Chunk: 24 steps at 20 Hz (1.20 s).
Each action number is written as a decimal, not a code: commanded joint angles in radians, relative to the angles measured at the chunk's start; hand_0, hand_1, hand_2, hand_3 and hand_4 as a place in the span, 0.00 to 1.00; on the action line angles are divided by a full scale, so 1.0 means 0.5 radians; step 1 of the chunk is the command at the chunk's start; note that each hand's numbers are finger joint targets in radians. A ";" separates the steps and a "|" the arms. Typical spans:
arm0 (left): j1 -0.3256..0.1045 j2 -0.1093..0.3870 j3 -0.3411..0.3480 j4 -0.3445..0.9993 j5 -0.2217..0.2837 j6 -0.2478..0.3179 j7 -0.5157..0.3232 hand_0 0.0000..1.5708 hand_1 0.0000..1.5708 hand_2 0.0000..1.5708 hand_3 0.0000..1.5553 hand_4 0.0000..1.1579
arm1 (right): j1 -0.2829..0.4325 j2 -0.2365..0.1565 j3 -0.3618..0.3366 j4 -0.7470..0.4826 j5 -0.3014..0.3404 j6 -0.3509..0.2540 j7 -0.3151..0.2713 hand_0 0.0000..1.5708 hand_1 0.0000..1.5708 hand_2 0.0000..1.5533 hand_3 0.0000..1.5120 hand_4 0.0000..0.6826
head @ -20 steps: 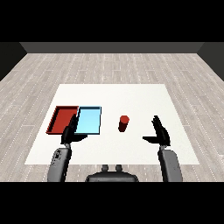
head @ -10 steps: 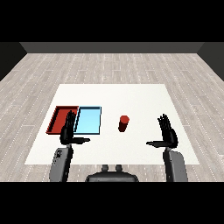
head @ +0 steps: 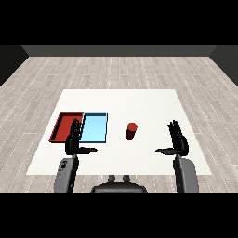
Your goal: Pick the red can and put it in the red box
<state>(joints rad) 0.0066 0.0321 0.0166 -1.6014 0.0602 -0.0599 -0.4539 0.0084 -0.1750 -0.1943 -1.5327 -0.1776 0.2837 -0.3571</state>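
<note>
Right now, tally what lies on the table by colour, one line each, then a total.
Red: 2, the red can and the red tray
Light blue: 1, the light blue tray
Total: 3

The can [head: 131, 130] is red. One tray [head: 59, 128] is red and the other tray [head: 94, 128] is light blue. The table [head: 139, 104] is white.

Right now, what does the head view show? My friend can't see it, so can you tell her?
A red can stands upright on a white table, untouched, between the robot's two open black hands: left hand, right hand. A red tray and a light blue tray lie side by side left of the can.
</note>
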 commanded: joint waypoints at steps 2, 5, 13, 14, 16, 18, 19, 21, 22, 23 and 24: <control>-0.032 -0.025 -0.010 0.092 -0.006 -0.015 -0.083 0.00 0.00 0.00 0.00 0.00 | 0.020 0.067 0.054 0.096 0.111 -0.006 -0.127 0.00 0.00 0.00 0.00 0.00; 0.010 -0.019 0.002 -0.041 0.015 0.000 -0.006 0.00 0.00 0.00 0.00 0.00 | -0.074 0.065 0.035 0.110 0.056 -0.041 0.025 0.00 0.00 0.00 0.00 0.00; 0.040 0.002 0.032 -0.167 0.062 -0.009 0.075 0.00 0.00 0.00 0.00 0.00 | -0.265 0.117 0.100 0.255 0.092 -0.105 0.087 0.00 0.00 0.00 0.00 0.00; -0.038 -0.002 0.056 0.019 0.099 -0.049 0.017 0.00 0.00 0.00 0.00 0.00 | -0.318 0.172 0.149 0.343 0.181 -0.191 0.061 0.00 0.00 0.00 0.00 0.00; -0.056 0.008 0.099 0.132 0.050 -0.036 -0.150 0.00 0.00 0.00 0.00 0.00 | -0.277 0.148 0.149 0.118 0.106 -0.189 0.271 0.00 0.00 0.00 0.00 0.00; -0.025 -0.039 0.017 0.073 0.031 -0.014 -0.065 0.00 0.00 0.00 0.00 0.00 | -0.321 0.063 0.040 0.449 0.053 -0.043 0.034 0.00 0.00 0.00 0.00 0.00; 0.018 -0.020 0.054 0.016 0.083 -0.044 -0.085 0.00 0.00 0.00 0.00 0.00 | -0.480 0.157 0.116 0.542 0.108 -0.145 0.090 0.00 0.00 0.00 0.00 0.00; 0.077 -0.016 0.025 -0.113 0.086 -0.041 0.021 0.00 0.00 0.00 0.00 0.00 | -0.547 0.169 0.064 0.596 -0.016 -0.098 0.135 0.00 0.00 0.00 0.00 0.00; 0.098 0.000 0.048 -0.083 0.088 -0.063 -0.046 0.00 0.00 0.00 0.00 0.00 | -0.462 0.223 0.106 0.434 -0.015 -0.167 0.202 0.00 0.00 0.00 0.00 0.00; -0.090 0.121 0.196 0.085 0.158 -0.126 -0.037 0.00 0.00 0.00 0.00 0.00 | -0.455 0.236 0.117 0.521 0.013 -0.158 0.109 0.00 0.00 0.00 0.00 0.00; 0.035 0.054 0.108 -0.133 0.121 -0.052 0.072 0.00 0.00 0.00 0.00 0.00 | -0.567 0.247 0.140 0.609 0.050 -0.211 0.172 0.00 0.00 0.00 0.00 0.00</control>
<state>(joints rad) 0.0074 0.0518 0.0670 -1.6119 0.1148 -0.0933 -0.4605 -0.2198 -0.0783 -0.1398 -1.2937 -0.1574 0.2061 -0.2848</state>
